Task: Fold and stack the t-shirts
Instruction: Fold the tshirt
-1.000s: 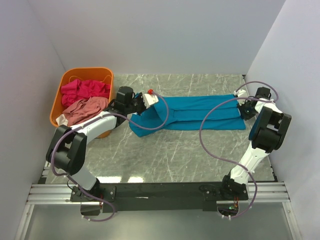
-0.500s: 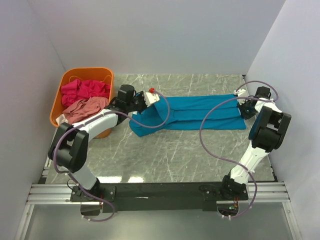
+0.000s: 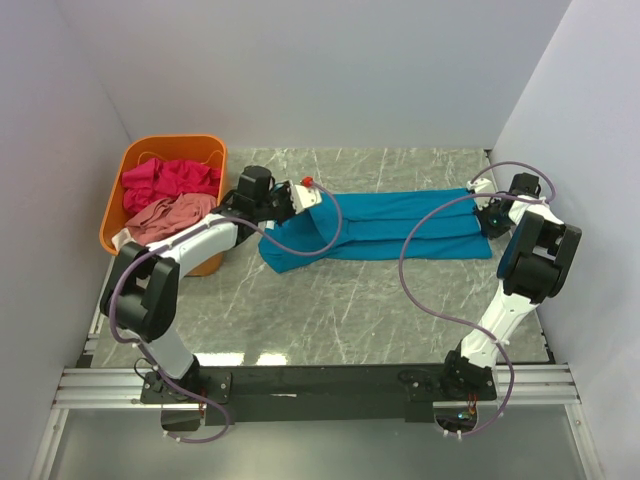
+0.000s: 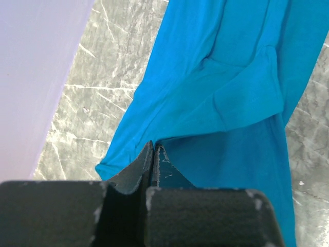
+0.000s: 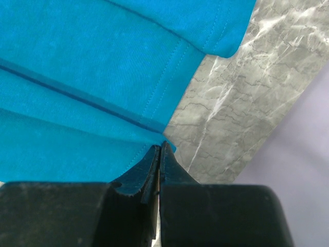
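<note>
Grey marbled desk [image 3: 350, 300] carries an orange basket [image 3: 175, 142] at its far left corner, with the magenta t-shirt [image 3: 170, 178] and the salmon t-shirt [image 3: 170, 218] heaped inside it. Just beside the basket, the teal t-shirt [image 3: 400, 225] lies stretched out in a long folded band running away from it. At the band's end nearer the basket, the left claw [image 4: 153, 149] is closed, pinching a raised edge of the teal cloth. At the end farthest from the basket, the right claw [image 5: 160, 149] is closed too, and seems to nip the hem corner, though its tips hide the contact.
</note>
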